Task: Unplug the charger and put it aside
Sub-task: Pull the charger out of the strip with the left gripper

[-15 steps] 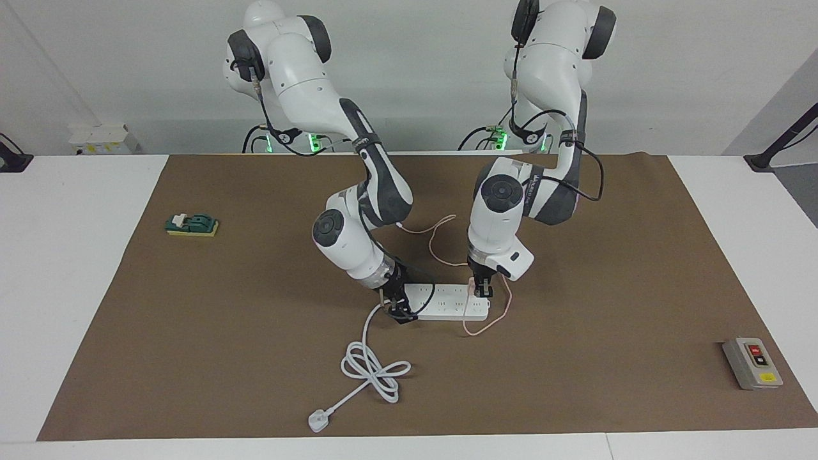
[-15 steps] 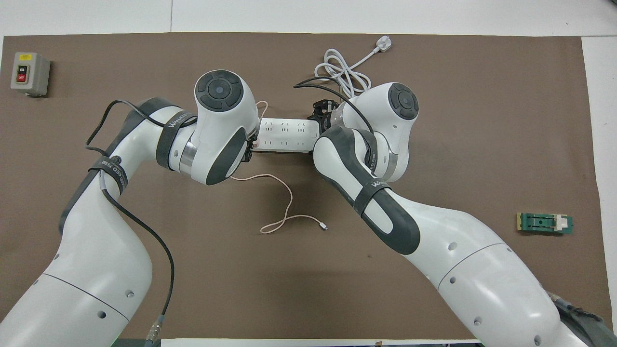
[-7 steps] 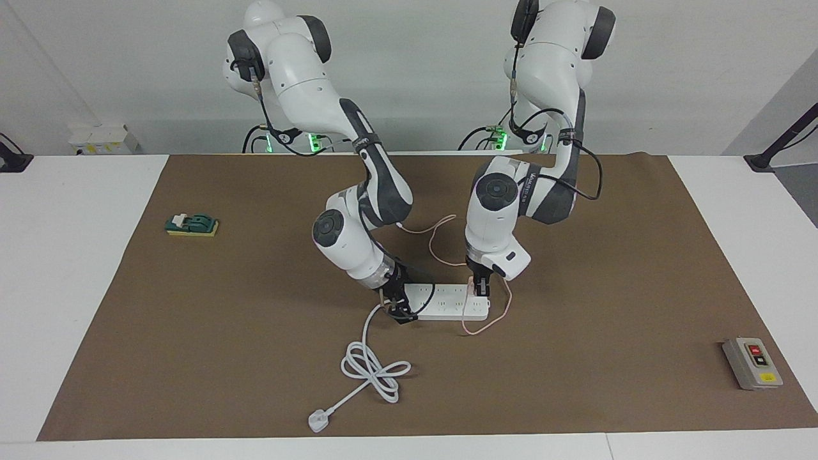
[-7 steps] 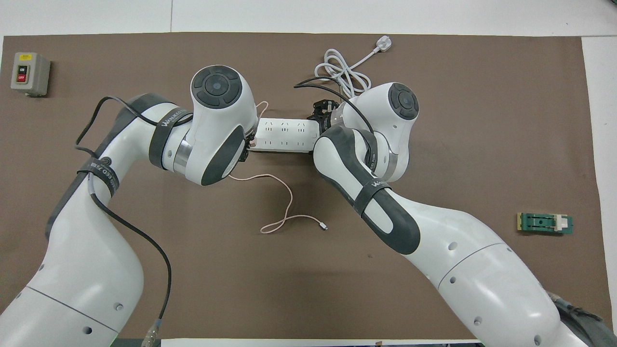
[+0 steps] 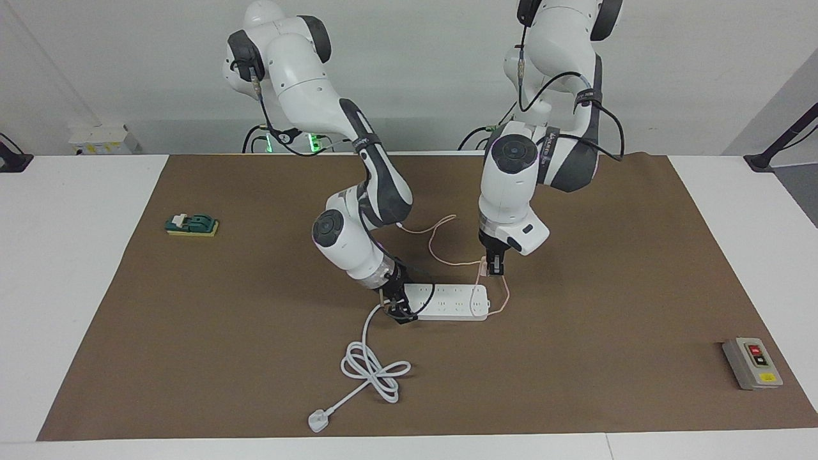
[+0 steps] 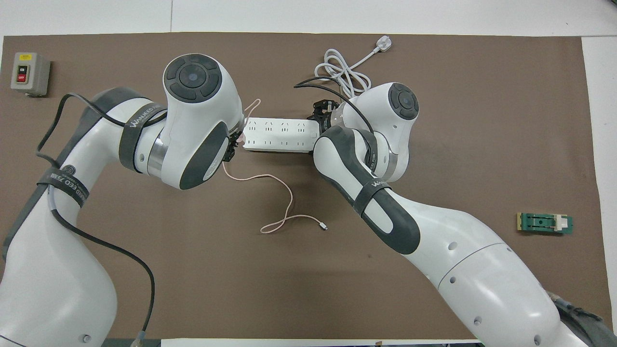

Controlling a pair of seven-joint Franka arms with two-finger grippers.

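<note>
Facing view: brown mat (image 5: pixel 255 358) over white table (image 5: pixel 64 255), grey wall.

The left hand (image 5: pixel 494 268) now hangs higher than it did a second ago, raised clear of the power strip (image 5: pixel 447 302) and over the end of it toward the left arm's side. The charger (image 5: pixel 487 269) rises with it, pinched between the fingers, and no longer sits in the strip's socket. Its pink cable (image 5: pixel 505 295) is drawn up from the surface near the plug, its loop beside the strip's end pulled in tighter. The left arm's elbow and wrist stand taller too.
</note>
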